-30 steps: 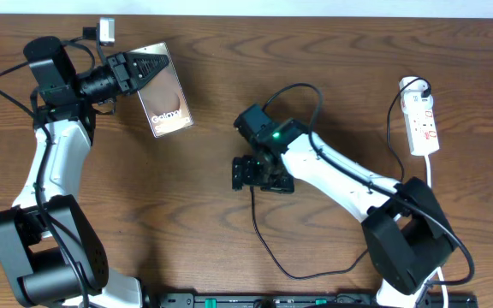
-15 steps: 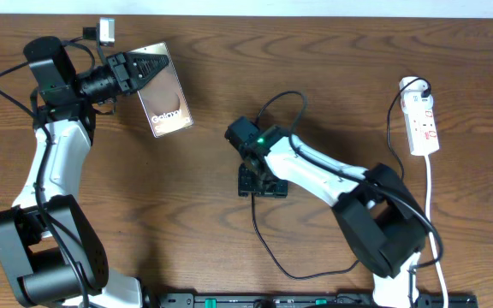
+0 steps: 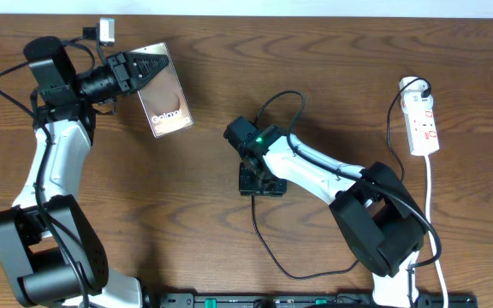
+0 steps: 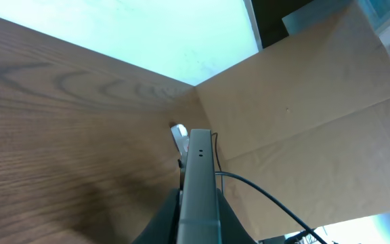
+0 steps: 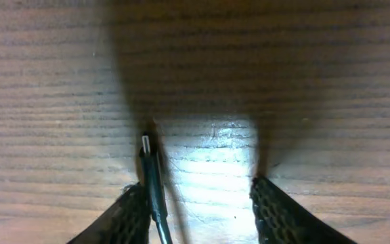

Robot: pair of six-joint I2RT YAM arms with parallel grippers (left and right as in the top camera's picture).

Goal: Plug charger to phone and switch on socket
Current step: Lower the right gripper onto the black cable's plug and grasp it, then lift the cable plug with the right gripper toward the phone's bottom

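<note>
The bronze-brown phone [image 3: 169, 103] with "Galaxy" lettering is held off the table at the back left, my left gripper [image 3: 152, 68] shut on its upper end. In the left wrist view the phone [image 4: 198, 159] shows edge-on between the jaws of the left gripper [image 4: 198, 200]. My right gripper [image 3: 259, 181] points down at mid-table over the charger [image 3: 268, 244], a thin black cable. In the right wrist view the charger's plug tip [image 5: 145, 144] lies on the wood against the inner side of the left finger; the right gripper [image 5: 198, 184] is open, its other finger well apart. The white socket [image 3: 423, 120] lies at the far right.
A small white-and-grey camera is mounted on the left gripper. The socket's white cord [image 3: 430, 184] runs down the right side. A black rail [image 3: 315, 299] lines the front edge. A brown cardboard-like wall [image 4: 303, 122] rises beyond the table.
My right gripper has come down over the charger's plug tip, and its jaws have narrowed. The left arm and phone have not moved.
</note>
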